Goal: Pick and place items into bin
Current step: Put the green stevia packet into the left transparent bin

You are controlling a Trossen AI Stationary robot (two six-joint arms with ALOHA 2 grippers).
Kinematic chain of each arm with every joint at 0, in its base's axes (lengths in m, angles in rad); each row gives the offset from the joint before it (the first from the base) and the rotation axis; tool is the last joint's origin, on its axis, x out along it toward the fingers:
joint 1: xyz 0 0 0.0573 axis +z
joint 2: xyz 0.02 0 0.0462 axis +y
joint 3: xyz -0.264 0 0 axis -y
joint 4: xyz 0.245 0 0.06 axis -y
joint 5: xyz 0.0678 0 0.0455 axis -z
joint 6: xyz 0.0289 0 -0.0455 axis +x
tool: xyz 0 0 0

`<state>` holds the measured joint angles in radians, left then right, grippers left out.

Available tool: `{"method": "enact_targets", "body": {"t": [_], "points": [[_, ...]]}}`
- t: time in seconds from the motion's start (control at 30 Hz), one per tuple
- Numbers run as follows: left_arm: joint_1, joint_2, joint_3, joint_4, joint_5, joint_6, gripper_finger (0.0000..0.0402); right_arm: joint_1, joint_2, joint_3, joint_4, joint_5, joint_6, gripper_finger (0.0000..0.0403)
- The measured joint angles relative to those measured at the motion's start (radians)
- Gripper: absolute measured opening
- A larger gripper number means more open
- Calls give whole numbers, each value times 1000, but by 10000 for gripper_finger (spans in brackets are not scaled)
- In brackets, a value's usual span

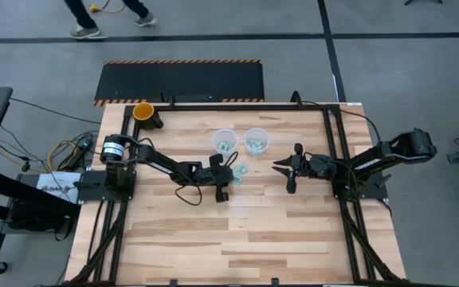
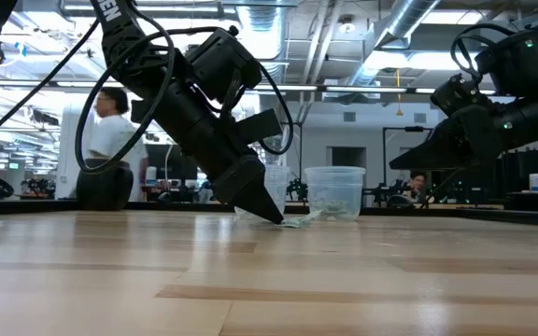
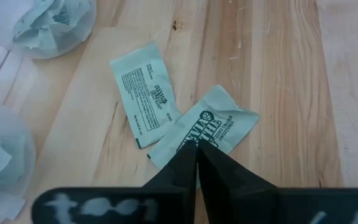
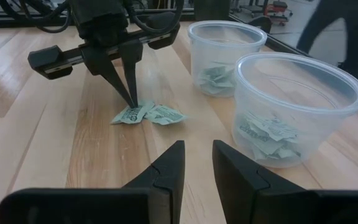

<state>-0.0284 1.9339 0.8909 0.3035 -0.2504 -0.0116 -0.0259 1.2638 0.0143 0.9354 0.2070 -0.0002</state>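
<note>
Two pale green-and-white packets lie side by side on the wooden table: one (image 3: pixel 211 126) right at my left gripper (image 3: pixel 196 148), the other (image 3: pixel 144 93) just beyond it, one corner under it. My left gripper is shut, its tips down at the first packet. Behind the packets stand two clear round bins (image 1: pixel 224 142) (image 1: pixel 256 141), each with several packets inside. My right gripper (image 4: pixel 197 160) stands open above the table, right of the packets, nothing between its fingers. My left gripper has its two fingertips (image 4: pixel 130 99) closed together on the nearer packet's edge (image 3: pixel 185 144), the edge toward the left arm. The fingers slant down from the table's left side. The packet lies flat on the table, over one corner of the other packet.
An orange cup (image 1: pixel 143 112) stands at the table's far left corner. The near half of the table (image 1: pixel 237 239) is bare wood. A person (image 2: pixel 110 140) stands in the room beyond the table.
</note>
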Motion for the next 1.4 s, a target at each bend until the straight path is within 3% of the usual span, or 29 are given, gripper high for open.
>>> {"method": "enact_targets", "body": {"t": [0.33, 0.97, 1.23, 1.4], "points": [[0, 0, 0, -1, 3, -19, 10, 0, 0, 0, 0, 0, 0, 75], [0, -1, 0, -5, 8, -30, 116, 0, 0, 0, 0, 0, 0, 75], [-1, 53, 4, 48, 9, -71, 111, 0, 0, 0, 1, 0, 0, 75], [-1, 92, 7, 97, 19, -82, 75, 0, 0, 1, -6, 0, 0, 75]]}}
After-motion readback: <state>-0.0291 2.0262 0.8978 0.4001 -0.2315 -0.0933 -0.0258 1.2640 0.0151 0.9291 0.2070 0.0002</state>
